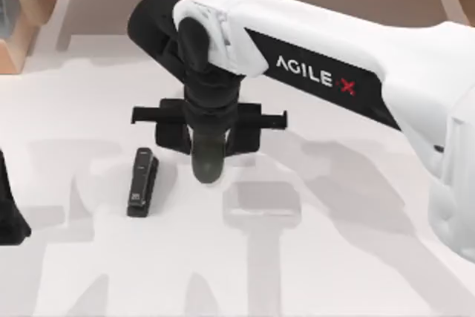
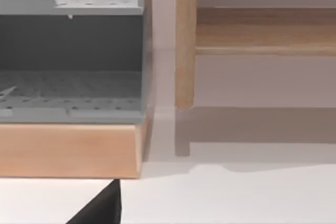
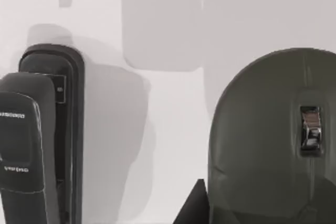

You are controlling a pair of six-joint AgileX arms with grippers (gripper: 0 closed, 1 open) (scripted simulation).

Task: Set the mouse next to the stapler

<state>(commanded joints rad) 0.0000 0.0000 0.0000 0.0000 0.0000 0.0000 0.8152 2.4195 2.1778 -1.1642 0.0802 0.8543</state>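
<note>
White table (image 1: 356, 257): mouse (image 1: 208, 162) (beside stapler (image 1: 142, 181))

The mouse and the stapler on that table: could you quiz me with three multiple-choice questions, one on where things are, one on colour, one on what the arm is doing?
1. Where is the stapler relative to the mouse in the top view?
A. To its left
B. To its right
C. On top of it

2. What colour is the stapler?
A. Red
B. Black
C. Yellow

3. What is directly above the mouse?
A. The right gripper
B. A wooden box
C. Nothing at all

Answers:
1. A, the stapler lies left of the mouse with bare white table between them.
2. B, it is black with a small white mark.
3. A, the right gripper hangs over the mouse, while the left arm sits at the table's left edge.
</note>
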